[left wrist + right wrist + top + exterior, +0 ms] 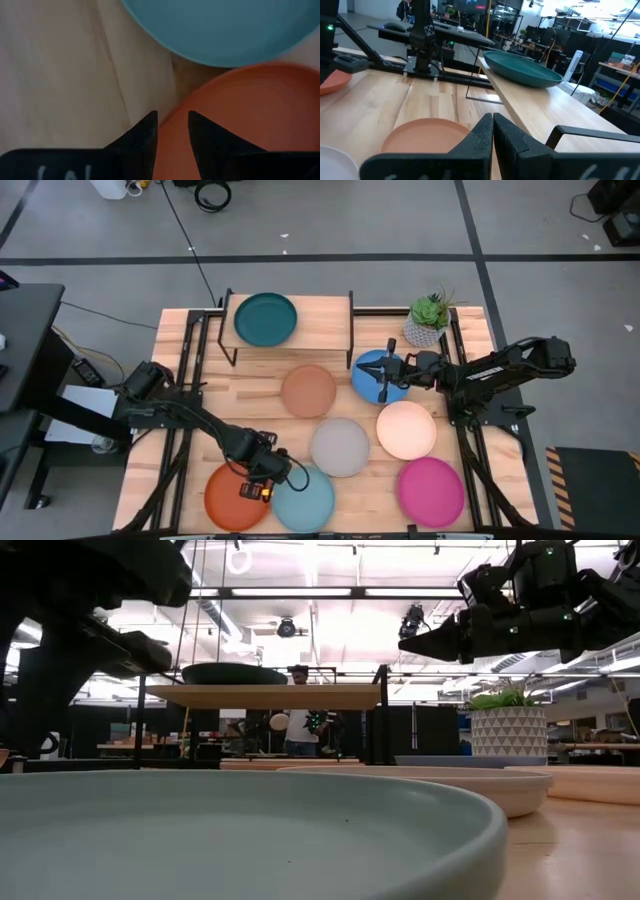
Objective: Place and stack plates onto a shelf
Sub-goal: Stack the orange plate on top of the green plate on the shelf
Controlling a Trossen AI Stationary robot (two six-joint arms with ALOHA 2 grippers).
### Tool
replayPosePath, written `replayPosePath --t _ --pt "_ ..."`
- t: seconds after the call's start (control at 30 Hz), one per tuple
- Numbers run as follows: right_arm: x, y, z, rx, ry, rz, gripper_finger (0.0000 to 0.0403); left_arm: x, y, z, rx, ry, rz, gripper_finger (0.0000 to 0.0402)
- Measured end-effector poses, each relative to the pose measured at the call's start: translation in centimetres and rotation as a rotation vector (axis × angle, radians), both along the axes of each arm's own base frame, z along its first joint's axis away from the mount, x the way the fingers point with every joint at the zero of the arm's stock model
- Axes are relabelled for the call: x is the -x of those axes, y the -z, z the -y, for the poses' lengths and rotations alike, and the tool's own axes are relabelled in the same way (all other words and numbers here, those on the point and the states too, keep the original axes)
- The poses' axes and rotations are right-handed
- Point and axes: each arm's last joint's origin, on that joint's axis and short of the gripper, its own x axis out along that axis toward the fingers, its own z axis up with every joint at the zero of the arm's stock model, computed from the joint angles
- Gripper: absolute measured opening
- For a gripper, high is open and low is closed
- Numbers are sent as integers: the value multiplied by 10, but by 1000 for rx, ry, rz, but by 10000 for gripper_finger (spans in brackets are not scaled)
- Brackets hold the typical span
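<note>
The shelf stands at the table's far side with the dark teal plate on its left half. On the tabletop lie the tan brown, blue, cream, grey, magenta, light blue and orange plates. My left gripper is low at the orange plate's right edge, beside the light blue plate, and is open by a narrow gap. My right gripper hangs shut above the blue plate, well off the table, and holds nothing. My left gripper comes from above at the orange plate's rim on the side nearest the light blue plate. One finger is over the wood outside the rim, and the other is over the plate. I cannot tell whether either touches it.
A potted plant stands at the far right, next to the shelf's right end. The shelf's right half is bare wood. Black frame rails run along both table sides. A person stands in the room beyond the table.
</note>
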Motion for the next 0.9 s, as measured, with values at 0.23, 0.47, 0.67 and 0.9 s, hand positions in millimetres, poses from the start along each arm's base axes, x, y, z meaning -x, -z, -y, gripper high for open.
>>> replayPosePath --t 0.23,0.47,0.67,0.9 --pt "0 -1 0 9 -1 5 20 5 14 6 -92 131 -30 116" --pt "0 -1 0 9 -7 4 20 11 16 4 -72 136 -127 116" --pt "0 -1 0 9 -7 3 20 14 16 3 -70 127 -174 116" --pt "0 0 0 8 -7 3 20 14 16 3 -69 115 -174 104"
